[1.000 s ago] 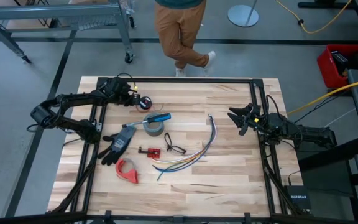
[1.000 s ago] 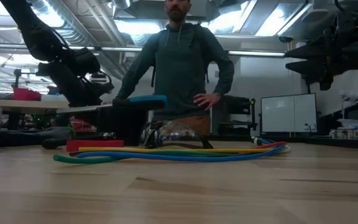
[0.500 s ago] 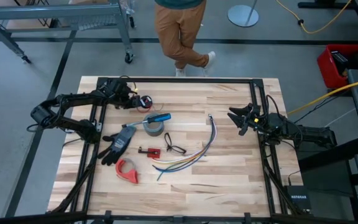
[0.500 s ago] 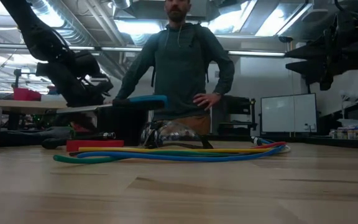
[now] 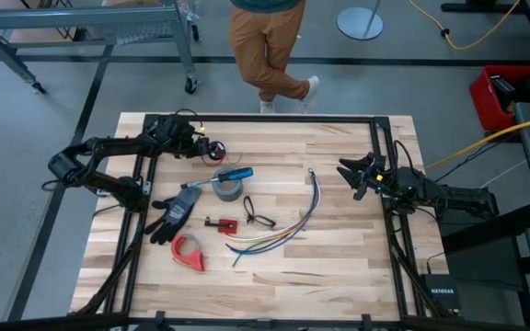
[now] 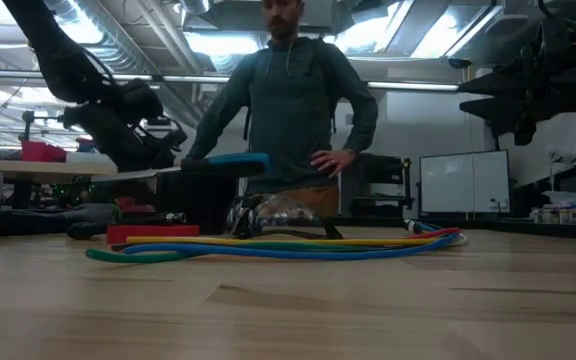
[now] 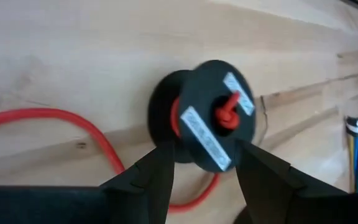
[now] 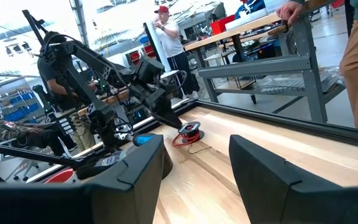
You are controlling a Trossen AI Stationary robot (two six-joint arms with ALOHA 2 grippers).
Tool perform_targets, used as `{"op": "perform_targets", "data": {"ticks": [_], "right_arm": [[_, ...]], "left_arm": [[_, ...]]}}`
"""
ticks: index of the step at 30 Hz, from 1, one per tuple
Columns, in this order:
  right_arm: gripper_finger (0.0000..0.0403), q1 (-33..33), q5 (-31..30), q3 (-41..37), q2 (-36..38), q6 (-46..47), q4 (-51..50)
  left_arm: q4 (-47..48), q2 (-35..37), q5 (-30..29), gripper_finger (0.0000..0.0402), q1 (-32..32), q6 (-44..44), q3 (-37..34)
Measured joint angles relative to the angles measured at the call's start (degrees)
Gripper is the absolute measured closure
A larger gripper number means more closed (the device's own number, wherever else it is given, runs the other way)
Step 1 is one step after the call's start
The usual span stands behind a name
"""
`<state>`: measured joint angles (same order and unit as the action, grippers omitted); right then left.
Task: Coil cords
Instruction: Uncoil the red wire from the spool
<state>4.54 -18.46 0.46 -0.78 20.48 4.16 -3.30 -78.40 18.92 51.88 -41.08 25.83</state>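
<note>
The red cord is wound on a small black spool that lies on the table near its far left corner, also visible in the high view as the spool. A loose red strand trails from it over the wood. My left gripper is open, slanting down at the spool, with one fingertip on either side of its near rim. My right gripper hangs open and level above the table's right side, with nothing between its fingers. My left gripper's open fingertips stand at either side of the spool's near flange, coming at it on a downward slant from the table's left. I cannot tell whether they touch it. The spool rests on the table.
In the middle of the table lie a grey tape roll, a blue-handled screwdriver, a black glove, a red tape dispenser, a pair of black-framed glasses and a bundle of multicoloured wires. A person stands beyond the far edge.
My left gripper has opened at the spool and rolled its wrist a little, staying in place. The spool stays on the table at the far left.
</note>
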Motion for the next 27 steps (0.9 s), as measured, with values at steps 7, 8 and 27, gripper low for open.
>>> {"op": "perform_targets", "data": {"ticks": [7, 8, 27], "right_arm": [[0.0214, 0.0, 0.02, -0.01, 0.0, -0.01, -0.02], [0.0214, 0.0, 0.0, -0.01, 0.0, -0.01, 0.0], [0.0214, 0.0, -0.04, 0.0, -0.01, -1.45, -0.02]], "left_arm": [[-5.88, -5.03, 0.6, 0.0243, 0.02, -1.27, -0.01], [-6.86, -5.39, 0.77, 0.0243, 0.02, -1.1, -0.01], [-18.65, -8.72, 2.43, 0.0393, -0.17, 1.2, 0.05]]}}
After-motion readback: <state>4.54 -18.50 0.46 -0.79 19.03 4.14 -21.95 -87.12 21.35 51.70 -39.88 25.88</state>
